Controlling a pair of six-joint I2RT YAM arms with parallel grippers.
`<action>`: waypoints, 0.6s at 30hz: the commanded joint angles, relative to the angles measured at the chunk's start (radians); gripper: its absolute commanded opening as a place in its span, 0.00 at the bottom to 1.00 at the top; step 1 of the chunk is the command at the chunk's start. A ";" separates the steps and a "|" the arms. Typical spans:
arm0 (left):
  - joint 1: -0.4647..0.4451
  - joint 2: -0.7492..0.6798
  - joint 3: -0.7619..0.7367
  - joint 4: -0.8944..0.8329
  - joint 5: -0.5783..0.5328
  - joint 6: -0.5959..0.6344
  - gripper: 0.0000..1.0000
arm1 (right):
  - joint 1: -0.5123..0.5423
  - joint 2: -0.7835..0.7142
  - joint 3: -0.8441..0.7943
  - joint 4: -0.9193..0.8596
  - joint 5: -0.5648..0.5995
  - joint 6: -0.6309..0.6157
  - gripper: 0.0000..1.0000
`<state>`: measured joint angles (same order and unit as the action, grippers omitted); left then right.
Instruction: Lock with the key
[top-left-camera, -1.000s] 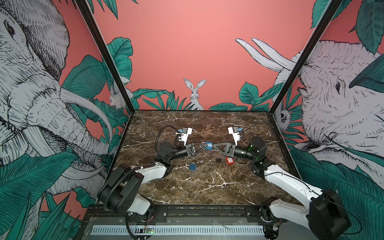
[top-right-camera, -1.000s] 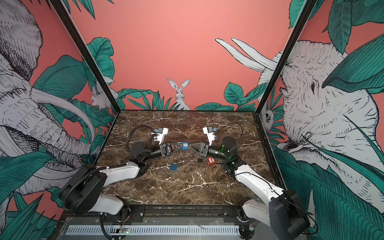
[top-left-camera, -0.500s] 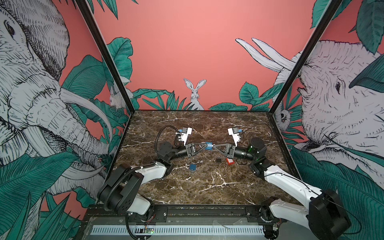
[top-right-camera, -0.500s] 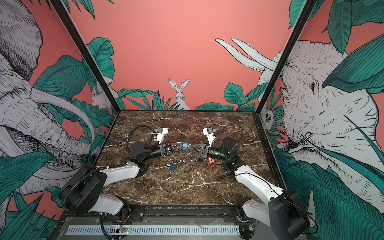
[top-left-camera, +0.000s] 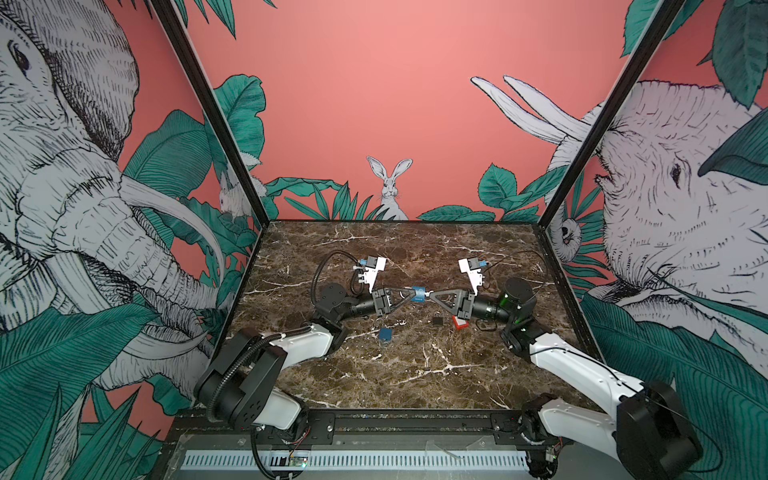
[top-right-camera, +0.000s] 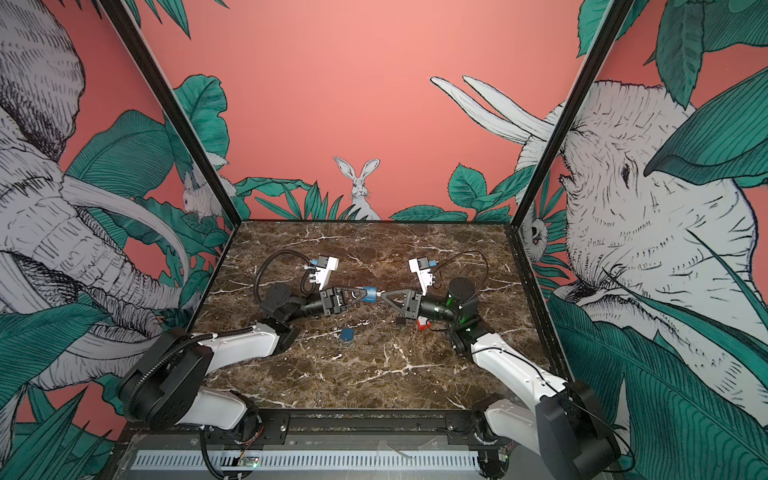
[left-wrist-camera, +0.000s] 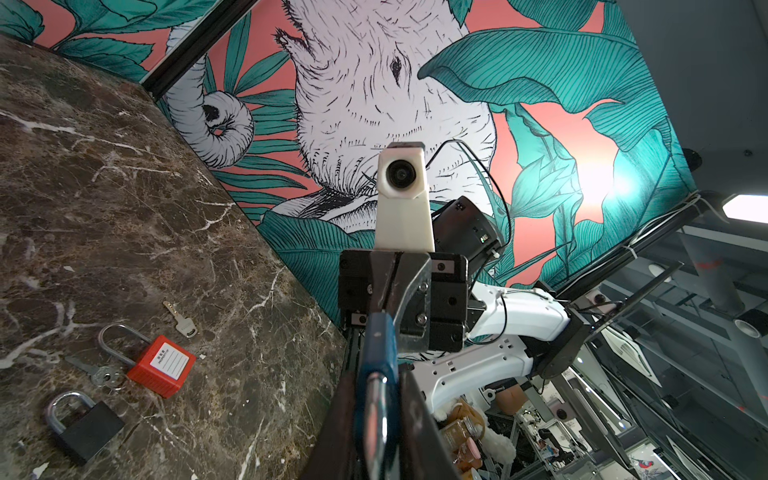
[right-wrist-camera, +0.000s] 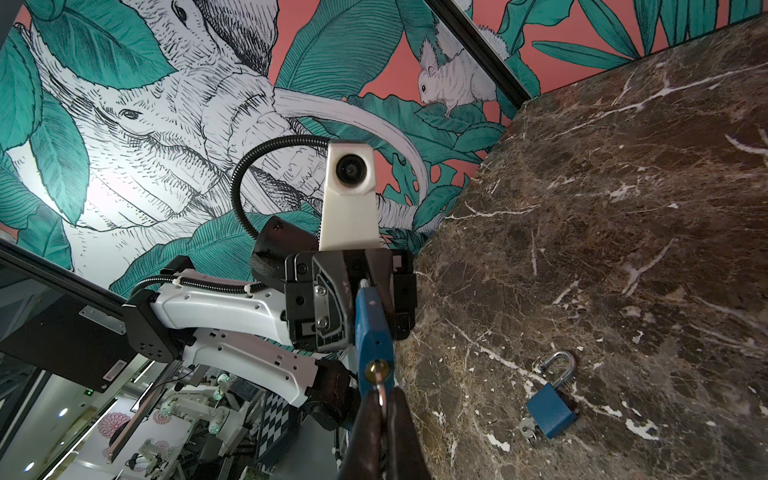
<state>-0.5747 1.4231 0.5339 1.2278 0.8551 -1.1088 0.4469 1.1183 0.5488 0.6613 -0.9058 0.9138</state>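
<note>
Right wrist view: grips key (right-wrist-camera: 379, 384) with closed right tool (right-wrist-camera: 382, 405), seated in blue padlock (right-wrist-camera: 372, 328) clamped aloft by left tool (top-left-camera: 409, 294), 10 o'clock of red padlock (top-left-camera: 459, 322); could slip off key or wrench padlock loose if turned off-axis

Far tabletop (top-left-camera: 415, 245) open; red padlock (top-left-camera: 459, 323) (black padlock (top-left-camera: 436, 321) beside) near right gripper (top-left-camera: 430, 296).
</note>
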 joint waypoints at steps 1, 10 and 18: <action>0.015 -0.049 -0.004 0.021 0.004 0.029 0.00 | -0.022 -0.029 -0.003 0.049 0.012 0.007 0.00; 0.019 -0.151 0.023 -0.432 -0.101 0.259 0.00 | -0.051 -0.103 0.044 -0.252 0.119 -0.109 0.00; 0.012 -0.352 0.155 -1.157 -0.316 0.727 0.00 | -0.002 -0.145 0.039 -0.457 0.543 -0.056 0.00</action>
<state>-0.5621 1.1007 0.6113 0.3607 0.6106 -0.5957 0.4141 0.9668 0.5797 0.2802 -0.5804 0.8246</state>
